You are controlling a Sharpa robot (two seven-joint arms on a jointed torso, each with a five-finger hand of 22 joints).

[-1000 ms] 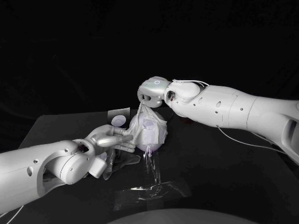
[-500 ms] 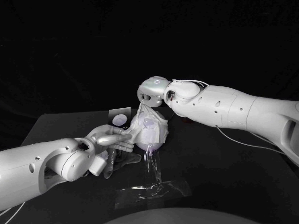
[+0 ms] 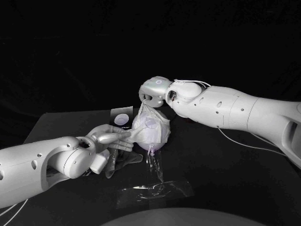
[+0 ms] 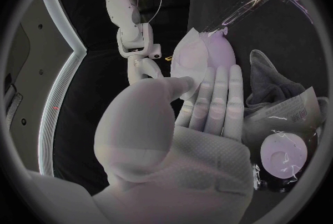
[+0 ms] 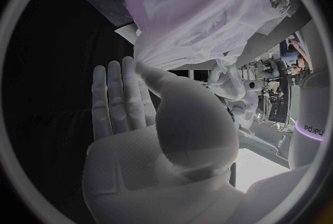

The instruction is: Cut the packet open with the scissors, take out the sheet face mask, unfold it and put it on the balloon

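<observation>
In the head view, the balloon is seen above the black table, between the two hands, with the sheet face mask draped over it. The top of the mask is gathered to a point and pinched there by the right hand, directly above the balloon. The left hand is laid against the mask's side.

The right wrist view shows how that hand grips. The gathered mask is nipped between the thumb and one finger, while the other fingers are held straight and close together.

In the left wrist view, the mask's edge appears to be pinched between the thumb and the nearest finger. The remaining fingers are extended side by side along the lilac balloon. A grey cloth is also shown there, just beside those fingers.

A packet with a pale round mark is seen just behind the left hand. A clear film lies flat on the table nearer the robot. The background behind the table is dark.
</observation>
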